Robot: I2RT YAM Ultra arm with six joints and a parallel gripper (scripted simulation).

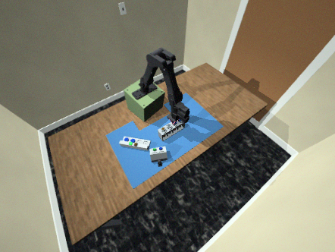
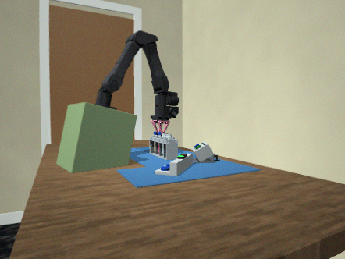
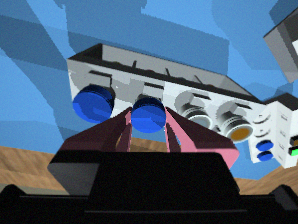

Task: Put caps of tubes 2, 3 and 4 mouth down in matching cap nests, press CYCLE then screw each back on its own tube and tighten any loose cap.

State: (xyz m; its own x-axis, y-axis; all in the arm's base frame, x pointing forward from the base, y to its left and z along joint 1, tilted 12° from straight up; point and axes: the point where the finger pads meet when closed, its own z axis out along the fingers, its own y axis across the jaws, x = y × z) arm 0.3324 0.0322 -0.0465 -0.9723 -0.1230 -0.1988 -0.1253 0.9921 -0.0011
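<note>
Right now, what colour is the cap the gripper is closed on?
Blue: the cap between the pink fingers, clearest in the wrist view.

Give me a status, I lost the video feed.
Gripper shut on a blue cap, second from left in the decapping station. Two tubes to its right uncapped; one cap left of it on. Nothing in the way.

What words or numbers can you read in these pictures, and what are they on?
None can be read.
Decapping station: the marks on its front are too blurred to read.
Cap tray console: its numbers are too small to read.
Key box: no readable label on it.
</note>
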